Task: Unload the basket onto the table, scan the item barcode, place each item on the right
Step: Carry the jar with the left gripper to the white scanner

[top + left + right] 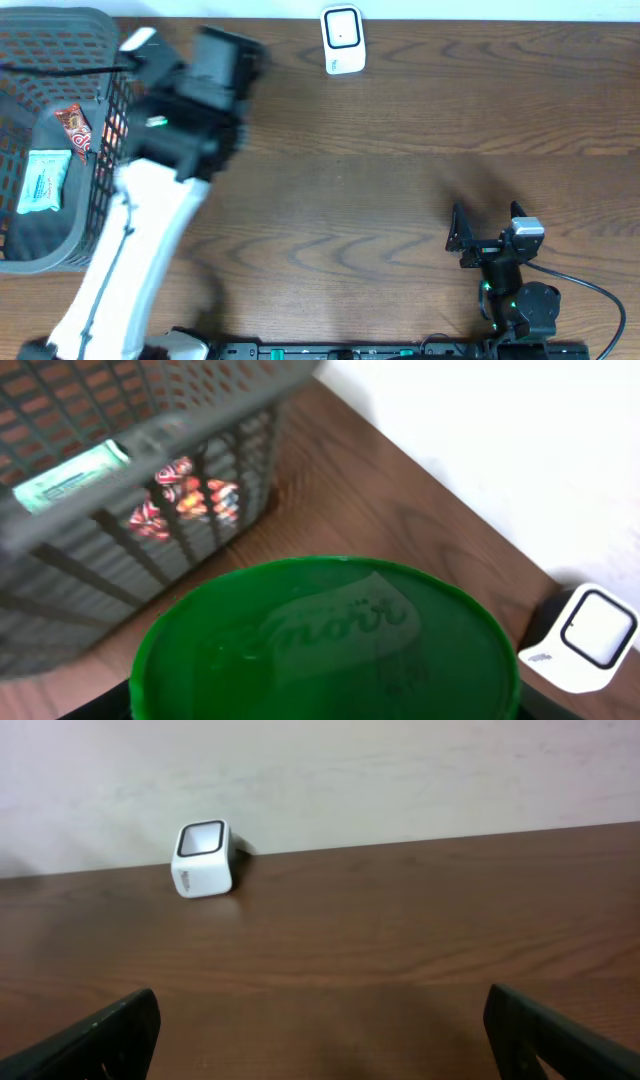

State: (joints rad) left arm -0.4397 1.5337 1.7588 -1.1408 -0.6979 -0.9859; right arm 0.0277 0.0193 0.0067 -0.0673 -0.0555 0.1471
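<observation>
**Holding the tub just left of the scanner**

Clamped in the left gripper [228, 58]: a round green plastic tub [330, 650], Knorr-embossed lid turned flat toward the wrist camera, jaws set fairly wide around it. Fingertips lost under the lid and in the overhead blur, so the grip is judged from the tub hanging clear of the brown wooden table [400, 510]. No barcode on show; probably on the side wall or base.

Just beyond, to the right of the jaws and near them: the small white cube-shaped scanner with a dark window [590, 635], standing at the table's back edge. Likely calls for a shift rightward and a tip of the tub, to turn a label toward that window.

Off to the left, the grey mesh plastic basket [150, 440], packets inside.

Farthest, well apart toward the front right: the right gripper [486, 225], spread fully, empty, much farther from the scanner than the left.
</observation>
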